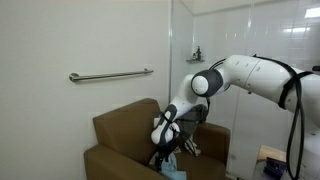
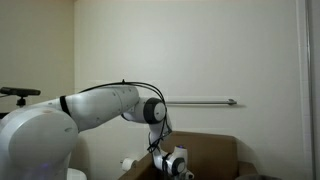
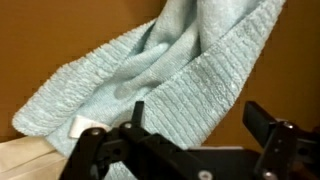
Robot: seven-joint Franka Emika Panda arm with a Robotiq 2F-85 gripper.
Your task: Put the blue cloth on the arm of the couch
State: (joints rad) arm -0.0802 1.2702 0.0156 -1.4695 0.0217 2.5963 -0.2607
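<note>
The blue cloth [image 3: 170,70] is a light blue ribbed towel, bunched on the brown couch [image 1: 120,128]. It fills most of the wrist view and shows as a small blue patch under the gripper in an exterior view [image 1: 169,160]. My gripper [image 3: 200,115] is open, its two black fingers wide apart, with a fold of the cloth lying between and beyond them. In one exterior view the gripper [image 1: 165,148] [image 2: 178,165] points down over the couch seat. The couch arm [image 1: 108,156] runs along the near side of the seat.
A metal grab bar [image 1: 110,75] is fixed on the wall above the couch and also shows in an exterior view [image 2: 205,101]. A white tiled wall [image 1: 240,30] stands behind the arm. The couch back [image 2: 215,148] rises behind the gripper.
</note>
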